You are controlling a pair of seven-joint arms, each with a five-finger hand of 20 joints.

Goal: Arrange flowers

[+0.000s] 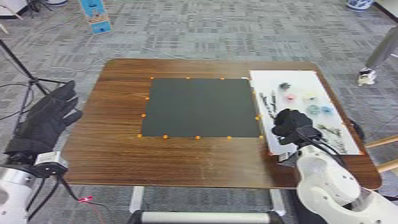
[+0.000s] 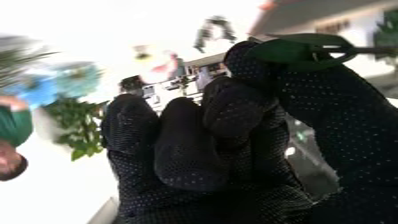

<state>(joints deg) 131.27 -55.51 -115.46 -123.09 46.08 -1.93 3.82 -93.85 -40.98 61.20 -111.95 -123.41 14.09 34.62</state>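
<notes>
A grey carpet [image 1: 222, 35], patterned in short light and dark streaks, spreads around the brown wooden table [image 1: 111, 162]. Pale table legs [image 1: 138, 200] show at the near side. A black stand [image 1: 32, 77] rises at the left, and a blue panel [image 1: 95, 16] stands at the far left. At the far right sits a blue-and-white pot [image 1: 360, 4]; pale wooden furniture [image 1: 387, 142] edges in at the right.

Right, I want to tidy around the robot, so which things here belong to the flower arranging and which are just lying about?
For the job:
- leafy sprig in the right robot hand
- pink flower and blue flower on the white board
- probably the dark mat

Just about, it seems:
- black tripod
- blue-and-white pot
</notes>
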